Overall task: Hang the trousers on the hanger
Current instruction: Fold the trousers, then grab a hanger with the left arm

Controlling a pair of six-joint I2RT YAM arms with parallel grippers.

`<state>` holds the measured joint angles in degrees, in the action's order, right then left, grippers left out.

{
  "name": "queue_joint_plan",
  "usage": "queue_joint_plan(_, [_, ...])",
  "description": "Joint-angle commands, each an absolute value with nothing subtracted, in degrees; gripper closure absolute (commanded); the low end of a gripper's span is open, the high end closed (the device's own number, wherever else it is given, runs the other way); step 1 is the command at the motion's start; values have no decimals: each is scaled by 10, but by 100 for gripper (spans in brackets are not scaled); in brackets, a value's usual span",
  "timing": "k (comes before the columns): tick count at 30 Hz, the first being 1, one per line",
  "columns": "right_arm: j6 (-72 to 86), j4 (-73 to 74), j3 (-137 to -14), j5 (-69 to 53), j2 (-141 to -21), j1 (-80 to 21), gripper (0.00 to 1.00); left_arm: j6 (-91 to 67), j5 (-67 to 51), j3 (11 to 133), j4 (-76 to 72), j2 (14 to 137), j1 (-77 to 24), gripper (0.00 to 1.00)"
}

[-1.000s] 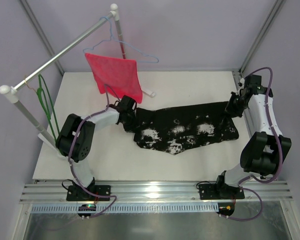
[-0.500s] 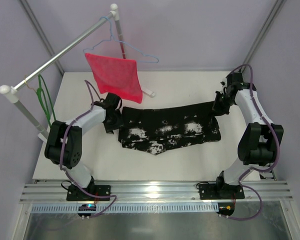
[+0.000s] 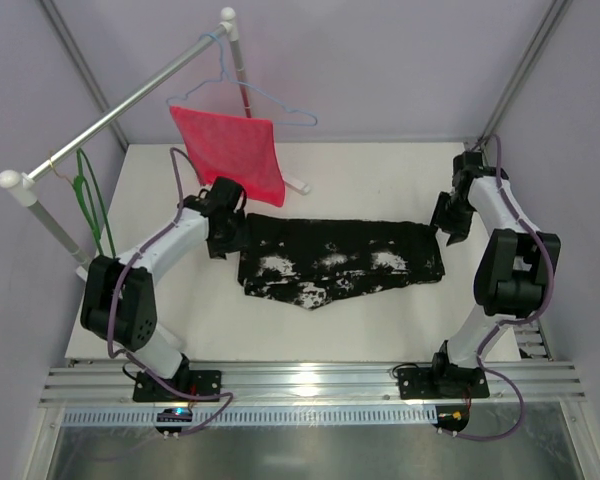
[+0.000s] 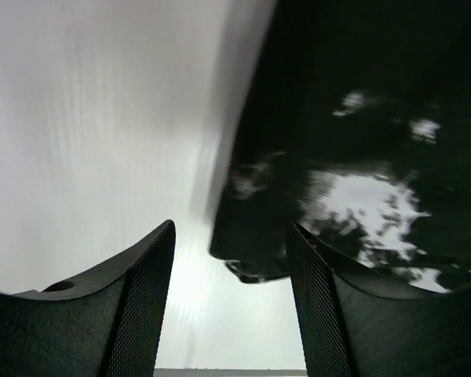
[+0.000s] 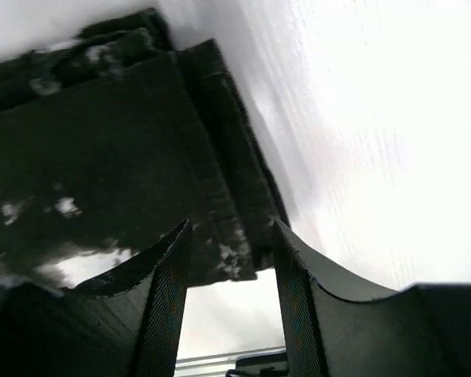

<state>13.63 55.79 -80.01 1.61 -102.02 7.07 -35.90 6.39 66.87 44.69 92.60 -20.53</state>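
Note:
The black trousers (image 3: 340,260) with white splotches lie flat across the middle of the white table, stretched left to right. My left gripper (image 3: 223,232) hovers at their left end, open, with nothing between its fingers; the trousers' edge (image 4: 251,251) lies just ahead of them. At the right end my right gripper (image 3: 450,222) is open too, the waistband corner (image 5: 228,236) lying loose on the table beyond its fingers. The green hanger (image 3: 92,205) hangs from the rail at the far left.
A silver rail (image 3: 120,110) on white posts crosses the back left. A pale blue wire hanger (image 3: 250,95) on it carries a red mesh cloth (image 3: 230,150), which hangs just behind my left gripper. The table's edges lie near both arms.
Both grippers dragged the trousers toward the left, then opened and let go. The trousers now lie flat, and the right gripper has come down.

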Motion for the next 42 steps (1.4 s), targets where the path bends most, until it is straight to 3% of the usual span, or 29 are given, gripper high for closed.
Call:
queue_joint_plan(1, [156,540,-832,-14,-942,52,52,-331,2,715,435,888,-246,41])
queue_joint_plan(4, [170,458,-773,-154,-925,49,55,-344,-34,708,403,899,-272,41])
queue_joint_plan(6, [187,418,-706,-175,-921,49,58,-360,-63,679,373,909,-278,41])
queue_joint_plan(11, [195,331,-603,-186,-953,68,61,-395,-53,597,340,929,-278,44])
queue_joint_plan(15, [187,336,-597,-156,-964,69,62,-407,61,569,376,953,-275,44])
queue_joint_plan(19, [184,350,-613,-156,-903,21,62,-406,69,602,413,942,-274,45])
queue_joint_plan(24, [210,236,-581,-287,-851,-68,62,-374,60,736,464,855,-289,43])
queue_joint_plan(27, [233,170,-527,-302,-875,-98,61,-360,61,852,502,838,-298,38])
queue_joint_plan(30, [241,141,-486,-298,-910,-118,61,-339,120,953,492,828,-298,37])
queue_joint_plan(33, [227,167,-486,-248,-934,-136,61,-344,210,1073,496,839,-297,29])
queue_joint_plan(37, [220,192,-494,-243,-874,-152,59,-361,310,1270,630,925,-297,32])
queue_joint_plan(42, [215,230,-526,-248,-817,-176,57,-346,413,1392,795,948,-301,43])
